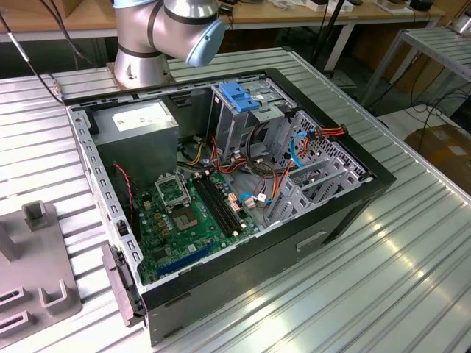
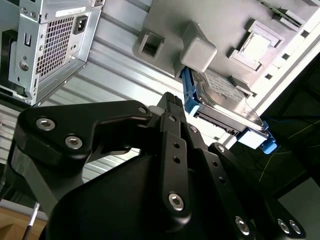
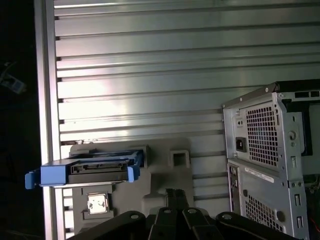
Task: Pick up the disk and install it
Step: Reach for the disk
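Plainly flat, silver, blue-bracketed disk (image 2: pixel 225 97)

So the black gripper (image 2: pixel 170 106) takes up the whole foreground, all bolted linkage arms, and it's not carrying anything. Just past its tip the disk (image 2: pixel 227 102) is standing on edge in a grey holder (image 2: pixel 150 30), shiny silver face showing. The disk's blue bracket (image 2: pixel 189 95) wraps its edges and one end sticks out over the holder's side. A chunky grey block (image 2: pixel 199 50) on the holder sits right up against the disk. Off to the side is the back of a computer case (image 2: pixel 27 65), with its vent grille (image 2: pixel 55 42) and power socket (image 2: pixel 80 25). Everything's on a ribbed metal table (image 2: pixel 115 67).
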### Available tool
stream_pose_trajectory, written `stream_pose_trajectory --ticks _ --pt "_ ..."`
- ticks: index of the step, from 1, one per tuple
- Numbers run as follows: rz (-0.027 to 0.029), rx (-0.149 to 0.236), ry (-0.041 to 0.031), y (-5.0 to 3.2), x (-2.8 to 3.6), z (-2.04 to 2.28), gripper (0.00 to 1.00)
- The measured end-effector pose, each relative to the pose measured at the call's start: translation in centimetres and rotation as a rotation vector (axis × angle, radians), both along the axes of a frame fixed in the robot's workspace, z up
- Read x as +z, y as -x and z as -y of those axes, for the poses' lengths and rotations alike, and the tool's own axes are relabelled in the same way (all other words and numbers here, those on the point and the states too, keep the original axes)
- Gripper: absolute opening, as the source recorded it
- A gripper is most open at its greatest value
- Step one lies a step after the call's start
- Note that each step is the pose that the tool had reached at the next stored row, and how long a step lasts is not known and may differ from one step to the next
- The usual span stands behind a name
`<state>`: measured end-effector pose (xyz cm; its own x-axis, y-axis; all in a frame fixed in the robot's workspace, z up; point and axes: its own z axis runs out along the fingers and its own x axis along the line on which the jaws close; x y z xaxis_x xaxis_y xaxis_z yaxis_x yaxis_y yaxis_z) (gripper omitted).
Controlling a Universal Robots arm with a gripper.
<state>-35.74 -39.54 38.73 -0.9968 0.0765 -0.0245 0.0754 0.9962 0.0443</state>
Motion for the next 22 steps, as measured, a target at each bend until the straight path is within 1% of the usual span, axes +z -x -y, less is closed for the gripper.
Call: stream_pose_trajectory --ticks 4,6,7,9,15,16,17,19,22 --pt "-0.0001 0.000 0.0000 0.79 0.00 0.00 0.10" --pt "0.0000 0.000 0.0000 1.40 -0.01 0.00 0.10" --pt "-0.0001 0.000 0.0000 1.90 -0.02 0.00 0.10" --pt "-0.0001 0.000 0.0000 2.54 -0.02 0.00 0.10" --pt "-0.0001 0.000 0.0000 3.92 -0.03 0.00 0.10" --pt "-0.0001 0.000 0.0000 4.39 -0.04 0.00 0.10" --pt "-0.0001 0.000 0.0000 4.63 -0.04 0.00 0.10" --pt "0.0000 0.000 0.0000 4.87 -0.05 0.00 0.10" --pt "0.0000 0.000 0.0000 4.92 -0.05 0.00 0.10"
